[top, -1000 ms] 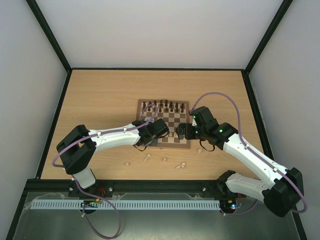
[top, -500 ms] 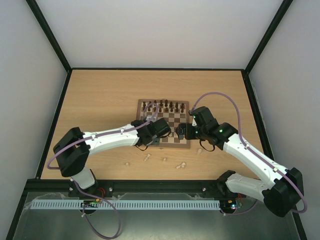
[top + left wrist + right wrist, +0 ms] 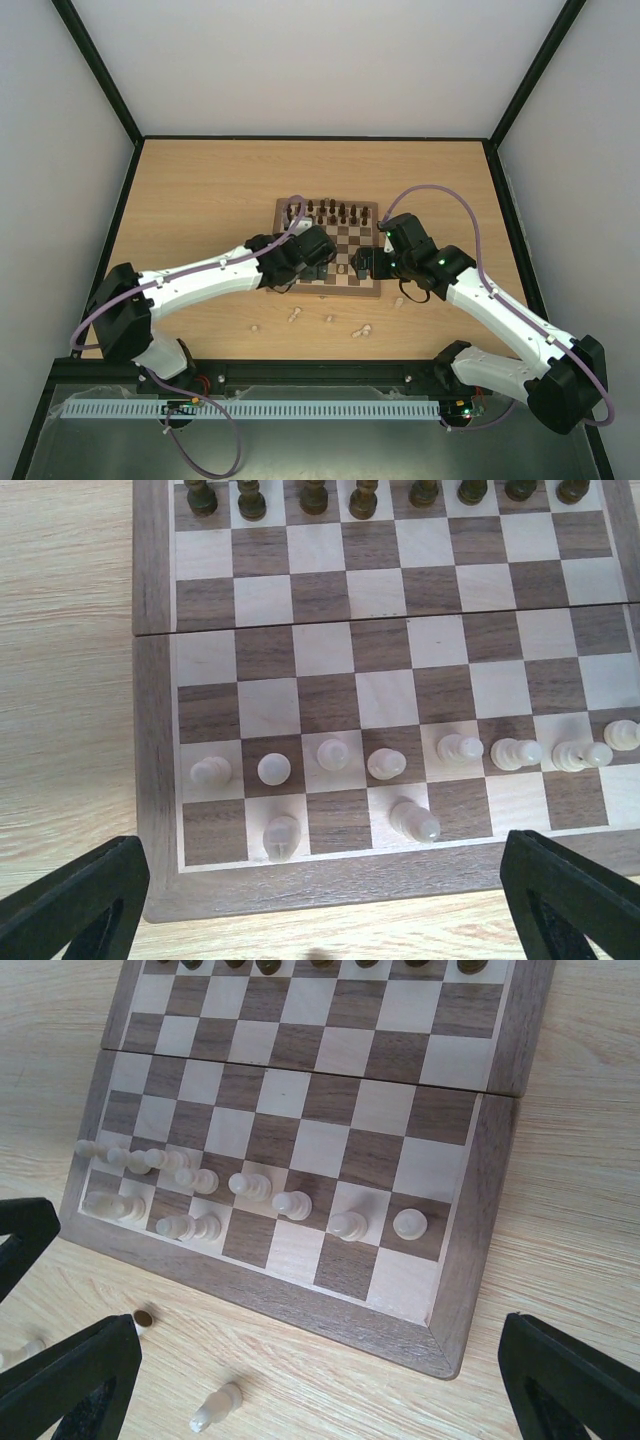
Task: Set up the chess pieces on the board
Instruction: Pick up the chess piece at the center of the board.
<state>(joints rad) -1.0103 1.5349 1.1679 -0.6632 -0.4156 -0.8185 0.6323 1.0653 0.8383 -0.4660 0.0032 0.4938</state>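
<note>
Hovering over board (image 3: 155, 780) near edge with left pincer (image 3: 320, 880) spread, empty. Right pincer (image 3: 318, 1330) likewise spread, nothing pinched, probably readied for next pick. Pale chess pieces (image 3: 385, 764) lined along second near row as pawns, two on near row. Several loose on table (image 3: 200, 200), near side, presumably awaiting back-row placement.

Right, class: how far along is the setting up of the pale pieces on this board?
Done: a row of pale pieces fills the second rank of the board, and two more pale pieces sit behind it. In hand: nothing; the left gripper and right gripper are open and empty. Left: most of that back rank is bare, and loose pale pieces lie on the table.
</note>
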